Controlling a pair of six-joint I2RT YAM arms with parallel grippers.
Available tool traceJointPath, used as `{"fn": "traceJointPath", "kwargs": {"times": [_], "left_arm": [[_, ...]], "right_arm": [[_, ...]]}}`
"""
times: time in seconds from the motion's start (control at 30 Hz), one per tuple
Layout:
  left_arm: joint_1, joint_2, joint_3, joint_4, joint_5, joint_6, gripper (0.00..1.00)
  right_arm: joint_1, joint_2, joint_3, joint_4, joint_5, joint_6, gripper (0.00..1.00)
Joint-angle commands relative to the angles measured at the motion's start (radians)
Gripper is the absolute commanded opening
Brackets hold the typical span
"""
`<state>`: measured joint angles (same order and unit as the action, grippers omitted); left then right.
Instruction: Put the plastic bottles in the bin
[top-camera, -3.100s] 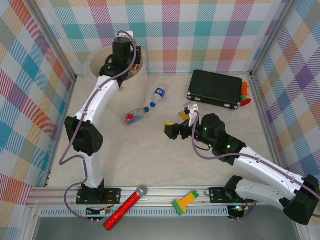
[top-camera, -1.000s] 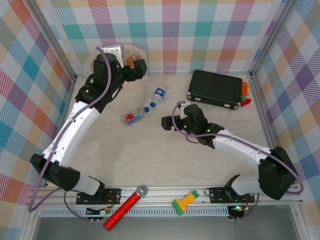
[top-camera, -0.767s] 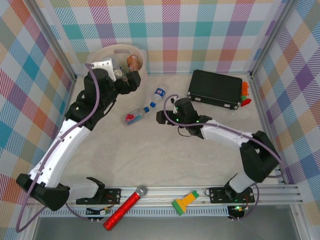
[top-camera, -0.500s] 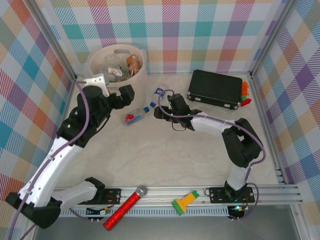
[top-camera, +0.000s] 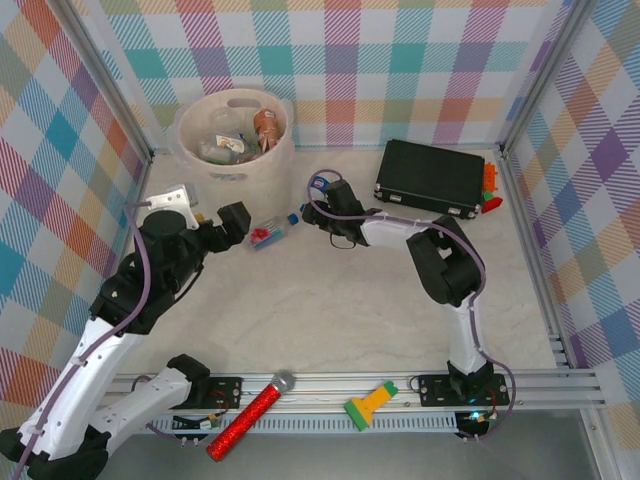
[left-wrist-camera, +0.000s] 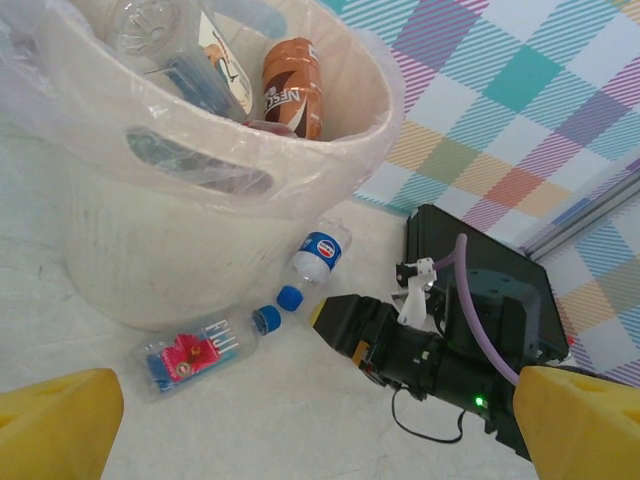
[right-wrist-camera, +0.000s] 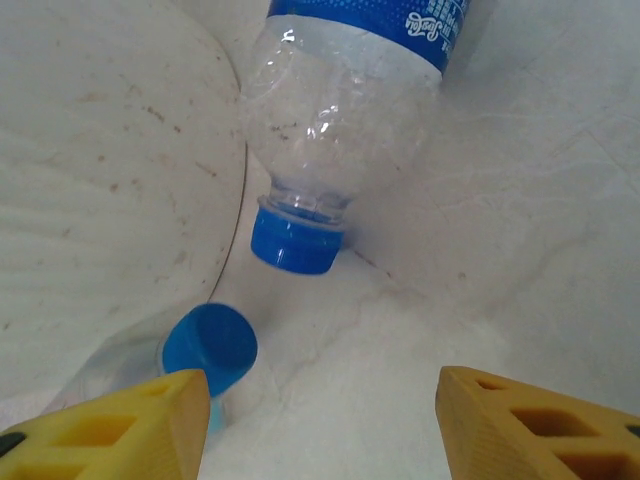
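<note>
Right gripper (right-wrist-camera: 318, 400), jaws apart, is hovering just short of the blue-label bottle (right-wrist-camera: 350, 110), which is lying at the 4 o'clock side of the bin (top-camera: 262, 168). It should be straddling the body, not the cap (right-wrist-camera: 295, 250). A second bottle (top-camera: 266, 233) is crowding in at 8 o'clock; the left gripper (left-wrist-camera: 320, 430), spread too, is hanging nearby.

Top overhead, wide; left wrist mid-range toward bin (left-wrist-camera: 120, 250); right wrist close; all share blue-label bottle (right-wrist-camera: 350, 110)
</note>
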<state>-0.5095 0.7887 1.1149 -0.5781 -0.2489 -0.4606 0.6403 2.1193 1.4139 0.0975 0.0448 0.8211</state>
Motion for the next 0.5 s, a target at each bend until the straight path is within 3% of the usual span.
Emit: {"fn": "traceJointPath", "kwargs": {"times": [0.0,0.47], "left_arm": [[-0.011,-0.034,-0.010,-0.017,-0.010,-0.014,1.00],[-0.011,-0.058,-0.028,-0.049,0.020,-0.015,1.00]], "right_arm": [[-0.004,0.049,0.053,0.052,0.028,0.051,0.61],[-0.004,0.241,0.267,0.014,0.050,0.119,0.58]]}}
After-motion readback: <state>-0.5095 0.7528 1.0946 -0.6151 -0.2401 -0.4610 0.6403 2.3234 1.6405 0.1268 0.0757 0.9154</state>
